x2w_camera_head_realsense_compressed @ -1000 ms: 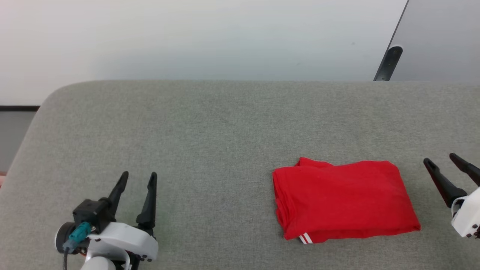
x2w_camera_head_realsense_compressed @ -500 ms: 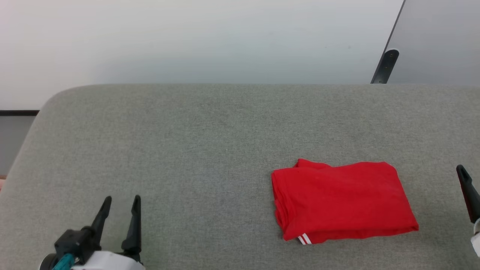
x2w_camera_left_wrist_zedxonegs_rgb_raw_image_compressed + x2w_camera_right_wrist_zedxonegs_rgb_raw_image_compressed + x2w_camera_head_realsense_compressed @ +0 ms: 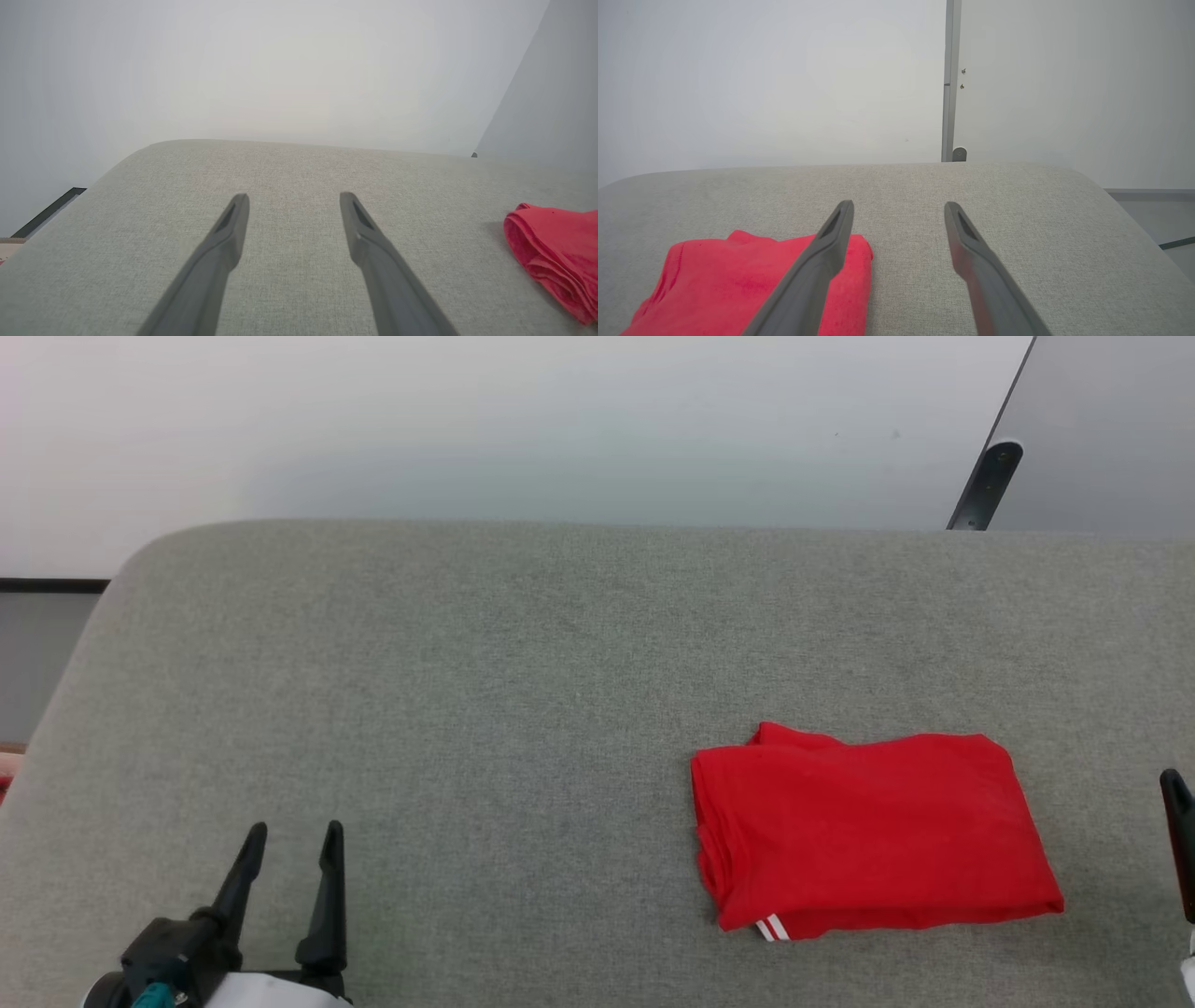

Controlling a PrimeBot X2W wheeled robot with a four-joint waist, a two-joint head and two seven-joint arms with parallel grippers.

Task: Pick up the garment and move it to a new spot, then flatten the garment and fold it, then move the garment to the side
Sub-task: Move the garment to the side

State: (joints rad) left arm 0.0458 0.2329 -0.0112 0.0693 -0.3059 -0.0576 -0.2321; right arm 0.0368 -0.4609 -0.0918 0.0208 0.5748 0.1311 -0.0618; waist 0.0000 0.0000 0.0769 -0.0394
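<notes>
The garment (image 3: 868,835) lies folded into a neat red rectangle on the grey fabric surface (image 3: 523,691), right of centre, with a bit of white striped trim at its near left corner. It shows at the right edge of the left wrist view as the garment (image 3: 556,252) and at the lower left of the right wrist view as the garment (image 3: 738,284). My left gripper (image 3: 291,835) stands open and empty at the lower left, far from the cloth. Open too is my right gripper (image 3: 899,207), just right of the garment; one finger (image 3: 1178,831) shows at the head view's right edge.
The grey surface has a rounded far-left corner (image 3: 159,555) and ends at a white wall (image 3: 523,420). A dark bracket (image 3: 985,485) on a grey panel stands behind the far right. A broad stretch of bare fabric lies left of the garment.
Both grippers have drawn back toward the near edge and apart; the right one has slid almost out of the head view. The head camera shifted slightly. The garment lies still.
</notes>
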